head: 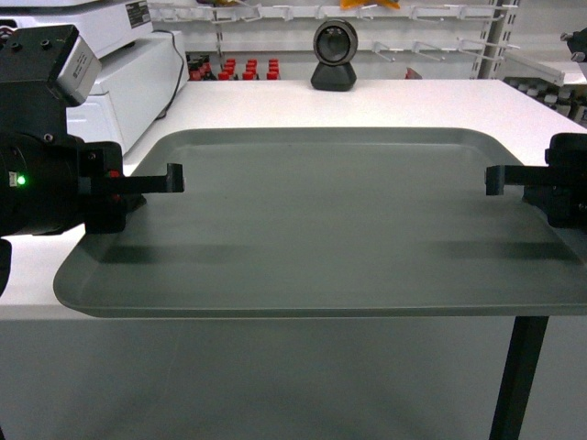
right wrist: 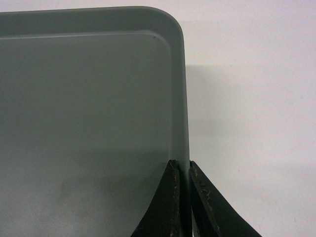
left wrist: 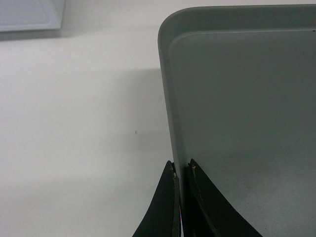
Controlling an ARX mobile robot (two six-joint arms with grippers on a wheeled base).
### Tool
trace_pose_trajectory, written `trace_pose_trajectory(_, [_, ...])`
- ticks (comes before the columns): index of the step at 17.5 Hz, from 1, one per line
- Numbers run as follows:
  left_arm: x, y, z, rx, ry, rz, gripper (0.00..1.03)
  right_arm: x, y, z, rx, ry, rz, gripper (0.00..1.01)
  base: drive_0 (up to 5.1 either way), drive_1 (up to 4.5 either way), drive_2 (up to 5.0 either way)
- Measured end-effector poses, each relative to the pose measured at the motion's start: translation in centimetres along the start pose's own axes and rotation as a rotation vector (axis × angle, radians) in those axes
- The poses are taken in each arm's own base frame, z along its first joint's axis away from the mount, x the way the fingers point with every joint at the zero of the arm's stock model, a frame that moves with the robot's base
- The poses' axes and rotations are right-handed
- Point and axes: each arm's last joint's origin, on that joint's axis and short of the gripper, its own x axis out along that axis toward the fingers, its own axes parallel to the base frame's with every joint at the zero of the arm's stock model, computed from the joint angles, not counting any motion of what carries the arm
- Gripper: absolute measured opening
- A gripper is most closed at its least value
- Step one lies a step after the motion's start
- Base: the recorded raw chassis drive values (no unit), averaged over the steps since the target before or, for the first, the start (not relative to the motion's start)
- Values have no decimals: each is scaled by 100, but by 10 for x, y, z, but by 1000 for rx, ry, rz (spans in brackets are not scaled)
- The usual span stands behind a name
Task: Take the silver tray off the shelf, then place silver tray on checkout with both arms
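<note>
The silver tray [head: 330,220] lies flat over the white checkout [head: 275,101], and its near edge juts past the table's front edge. My left gripper [head: 170,179] is shut on the tray's left rim; in the left wrist view its jaws [left wrist: 181,165] pinch the rim of the tray [left wrist: 237,98], with the checkout [left wrist: 74,123] beside it. My right gripper [head: 495,179] is shut on the right rim; its jaws [right wrist: 181,165] clamp the tray [right wrist: 89,98] next to the checkout [right wrist: 247,98]. Soft shadows fall beside both rims. The shelf is in view in the background.
A black round scanner [head: 335,55] stands at the back of the checkout. A white boxy machine [head: 138,82] sits at the back left, its corner [left wrist: 29,15] near the tray. A black table leg [head: 518,376] drops at the front right. Display racks line the background.
</note>
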Motion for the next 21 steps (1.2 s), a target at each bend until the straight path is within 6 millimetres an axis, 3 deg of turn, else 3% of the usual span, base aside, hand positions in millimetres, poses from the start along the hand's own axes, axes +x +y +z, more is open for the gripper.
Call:
trace_pose_trajectory(10, [0,0,0,1,0,-1,4,0,0,0,0,-1,-1,3,-5,423,-433])
trace_pose_trajectory(21, [0,0,0,0,-1,0,4,0,0,1,0,-4,0,3,0,0,0])
